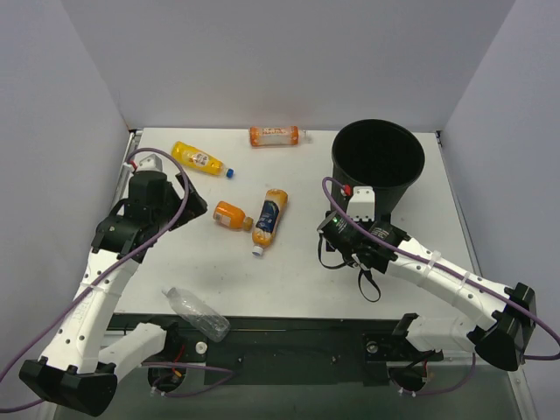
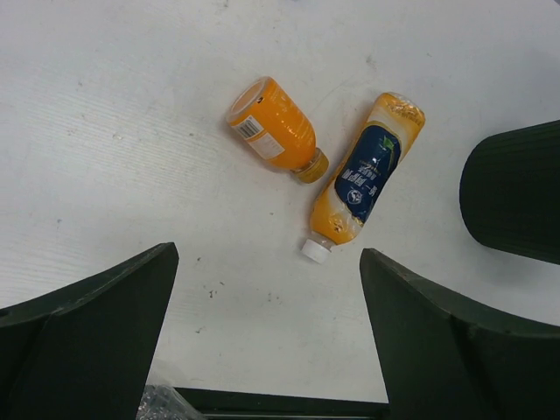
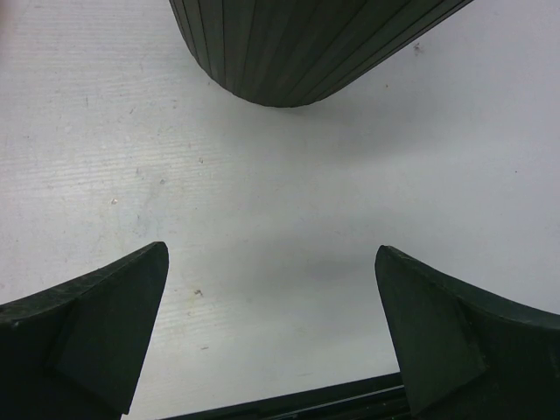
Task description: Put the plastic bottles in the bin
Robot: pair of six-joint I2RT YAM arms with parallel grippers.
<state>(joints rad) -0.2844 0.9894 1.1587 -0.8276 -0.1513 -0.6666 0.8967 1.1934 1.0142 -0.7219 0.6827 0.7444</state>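
Five plastic bottles lie on the white table. A yellow one (image 1: 199,158) is at the back left and an orange labelled one (image 1: 275,136) at the back. A short orange one (image 1: 232,214) (image 2: 273,129) and a dark-blue-labelled one (image 1: 270,219) (image 2: 360,178) lie side by side mid-table. A clear one (image 1: 196,312) lies at the near edge. The black bin (image 1: 378,157) (image 3: 297,44) stands at the back right. My left gripper (image 1: 185,210) (image 2: 269,254) is open and empty, left of the short orange bottle. My right gripper (image 1: 337,238) (image 3: 271,249) is open and empty, just in front of the bin.
White walls close the table at the back and sides. The table's dark near edge (image 1: 289,325) runs in front of both grippers. The bin's side (image 2: 516,197) shows at the right of the left wrist view, and the clear bottle's end (image 2: 162,404) at its bottom left.
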